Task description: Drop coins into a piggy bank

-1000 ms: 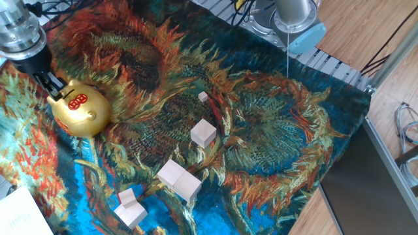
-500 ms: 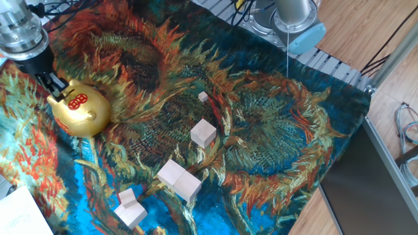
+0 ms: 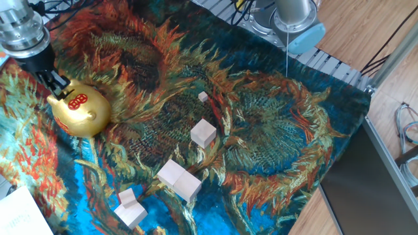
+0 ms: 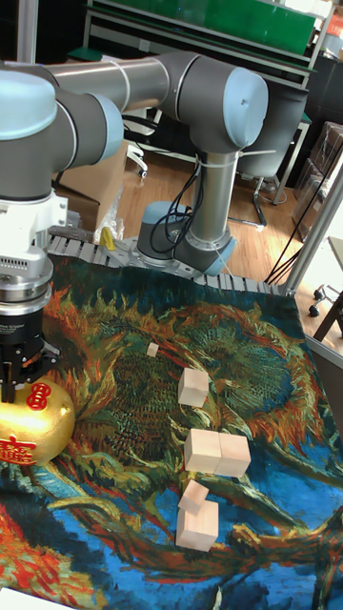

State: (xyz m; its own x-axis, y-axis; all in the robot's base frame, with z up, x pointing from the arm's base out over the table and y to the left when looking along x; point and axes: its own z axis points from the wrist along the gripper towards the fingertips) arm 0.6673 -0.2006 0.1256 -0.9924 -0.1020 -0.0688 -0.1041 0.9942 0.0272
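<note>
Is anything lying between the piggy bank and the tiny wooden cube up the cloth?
No. Between the piggy bank and the tiny wooden cube only bare patterned cloth shows, clearest in the fixed view.

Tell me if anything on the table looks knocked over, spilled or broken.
Nothing stands out. The gold piggy bank sits upright under the gripper, and the wooden blocks lie loose on the patterned cloth. No coins are visible spilled on it.

Robotics lab — aluminium framing, office chairs
</note>
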